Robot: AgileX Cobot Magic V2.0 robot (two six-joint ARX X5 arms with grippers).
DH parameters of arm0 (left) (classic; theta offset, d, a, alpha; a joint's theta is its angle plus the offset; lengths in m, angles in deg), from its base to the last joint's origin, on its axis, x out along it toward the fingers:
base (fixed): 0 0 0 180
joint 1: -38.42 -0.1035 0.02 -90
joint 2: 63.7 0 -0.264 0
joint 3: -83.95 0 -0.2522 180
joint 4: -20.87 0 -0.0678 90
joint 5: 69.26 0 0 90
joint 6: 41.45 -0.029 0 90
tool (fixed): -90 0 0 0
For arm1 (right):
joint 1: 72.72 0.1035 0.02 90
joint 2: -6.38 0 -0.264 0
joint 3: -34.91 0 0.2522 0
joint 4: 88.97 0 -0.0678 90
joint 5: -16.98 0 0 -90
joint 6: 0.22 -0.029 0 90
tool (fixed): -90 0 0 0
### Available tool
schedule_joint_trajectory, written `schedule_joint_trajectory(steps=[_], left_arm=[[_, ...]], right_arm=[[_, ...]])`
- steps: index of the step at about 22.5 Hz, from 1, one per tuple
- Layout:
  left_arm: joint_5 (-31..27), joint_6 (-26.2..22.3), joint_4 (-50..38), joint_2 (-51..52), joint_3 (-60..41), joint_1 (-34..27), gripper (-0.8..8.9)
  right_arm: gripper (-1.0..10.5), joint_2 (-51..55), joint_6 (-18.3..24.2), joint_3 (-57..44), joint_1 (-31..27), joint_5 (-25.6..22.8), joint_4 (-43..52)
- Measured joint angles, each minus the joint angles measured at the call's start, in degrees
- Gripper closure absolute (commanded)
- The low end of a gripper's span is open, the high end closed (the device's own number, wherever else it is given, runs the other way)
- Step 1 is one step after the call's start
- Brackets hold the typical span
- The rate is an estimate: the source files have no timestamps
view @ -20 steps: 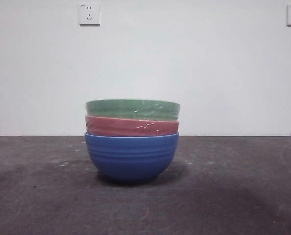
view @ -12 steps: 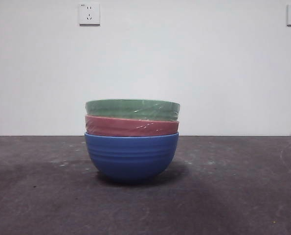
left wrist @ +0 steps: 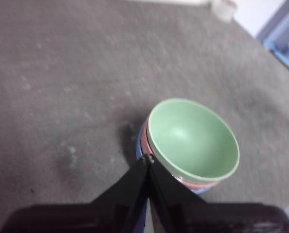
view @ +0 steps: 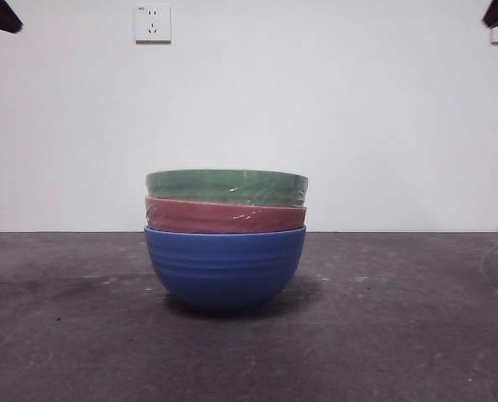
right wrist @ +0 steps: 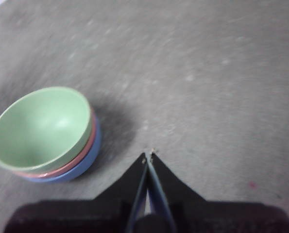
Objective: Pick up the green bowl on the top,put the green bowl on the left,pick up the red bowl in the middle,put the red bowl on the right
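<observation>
While all three bowls are nested in one stack, the front view records the green bowl (view: 226,187) on top, the red bowl (view: 225,216) under it and a blue bowl (view: 224,268) carrying both on the dark table (view: 416,335); only a black tip shows at each top corner, so neither arm is at work among the bowls; a wall socket (view: 152,23) sits high on the white wall. Left wrist view: the left gripper (left wrist: 148,158) has its jaws pressed together, empty, tips just beside the stack's near rim; green bowl (left wrist: 193,140) seen from above, hollow and bare, with thin pink and blue edges peeking below it. Right wrist view: the right gripper (right wrist: 148,155) likewise pinched closed on nothing, standing apart from the stack over bare table. Judgement: step in hand is lifting the green bowl; jaws must part first, straddle one rim wall, and rise straight so the red bowl is not dragged along. Front view gives stacking order and rim heights; wrist views give the bowl's interior and each claw's offset, which the front view lacks.
</observation>
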Motion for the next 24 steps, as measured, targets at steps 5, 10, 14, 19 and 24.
schedule_joint_trajectory(steps=[5,10,14,19,24], left_arm=[[-0.1,-3.2,2.1,-4.0,3.6,3.9,4.78],[-1.6,-3.5,1.3,-8.8,7.7,13.5,4.68],[-6.3,-6.7,5.6,-17.2,14.2,23.8,4.72],[-17.9,-15.4,10.1,-28.4,20.9,35.6,4.72],[-23.1,-20.2,10.1,-34.5,22.1,40.8,4.73]], right_arm=[[7.1,-3.0,2.0,0.2,0.1,1.9,-0.3],[6.9,-3.6,2.1,0.2,0.1,2.0,-0.4],[7.0,-3.6,2.2,0.2,0.1,2.0,-0.4],[7.0,-3.6,2.2,0.2,0.1,2.0,-0.4],[7.0,-3.6,2.2,0.2,0.1,2.0,-0.4]])
